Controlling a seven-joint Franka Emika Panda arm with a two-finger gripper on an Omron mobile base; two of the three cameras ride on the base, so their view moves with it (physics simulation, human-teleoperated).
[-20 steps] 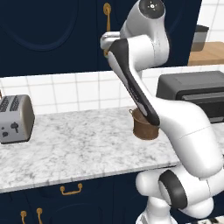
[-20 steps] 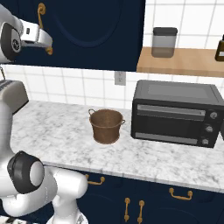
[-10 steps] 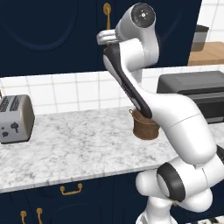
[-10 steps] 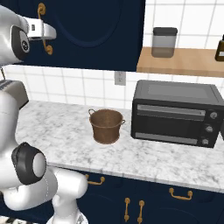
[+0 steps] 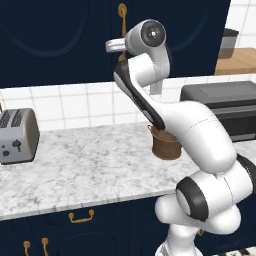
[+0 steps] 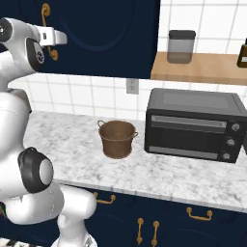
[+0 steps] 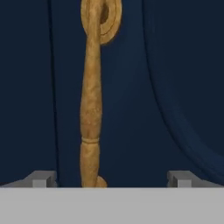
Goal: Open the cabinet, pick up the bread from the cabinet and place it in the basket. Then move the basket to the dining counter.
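Facing the shut cabinet (image 5: pixel 60 35), the gripper (image 7: pixel 111 177) sits close before its brass handle (image 7: pixel 92 100), fingers spread wide, the bar between them nearer the left tip. The basket (image 6: pixel 116 138) stands on the worktop (image 5: pixel 85 165) between the toaster (image 5: pixel 17 135) and the oven (image 6: pixel 193 124), open marble around it. Since a second ago the hand has drawn nearer the door.

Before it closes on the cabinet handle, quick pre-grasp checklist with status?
1. Gripper open: ok, fingertips spread wide.
2. Brass handle between the fingertips: ok, though nearer the one on the hand view's left.
3. Cabinet door shut: ok, so bread cannot be seen.
4. Fingertips touching the handle: not yet.
5. Basket upright on the worktop, beside the toaster oven: ok.
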